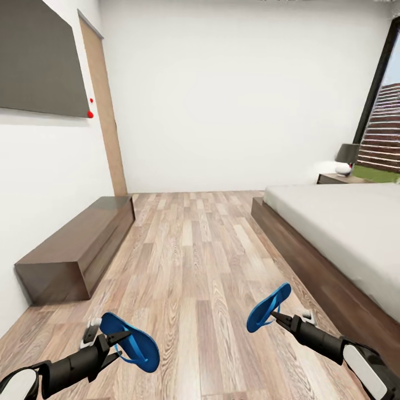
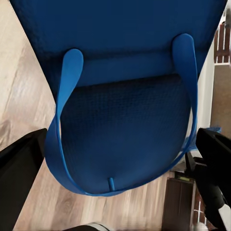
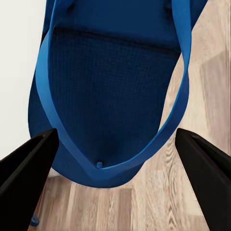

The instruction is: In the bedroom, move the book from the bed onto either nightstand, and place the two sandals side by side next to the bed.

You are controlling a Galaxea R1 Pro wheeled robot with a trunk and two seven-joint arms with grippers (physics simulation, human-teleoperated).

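Observation:
Both blue sandals are lifted off the wood floor. My left gripper (image 1: pixel 118 344) is shut on one sandal (image 1: pixel 132 340) at the lower left; the left wrist view has its sole and strap (image 2: pixel 126 115) between the dark fingers (image 2: pixel 21 173). Lower right, my right gripper (image 1: pixel 278 318) is shut on the other sandal (image 1: pixel 269 306), seen close up as a blue sole (image 3: pixel 108 96) in the right wrist view. The bed (image 1: pixel 303 250) with its bare grey mattress (image 1: pixel 344 228) runs along the right. A nightstand (image 1: pixel 335 179) stands at its far end. The book is out of view.
A long low dark cabinet (image 1: pixel 78 244) sits against the left wall under a dark wall panel (image 1: pixel 39 61). The wooden door (image 1: pixel 104 111) is beyond it. A lamp (image 1: pixel 347 153) stands on the nightstand beside a black-framed window (image 1: pixel 383 111). Plank floor (image 1: pixel 194 250) stretches between cabinet and bed.

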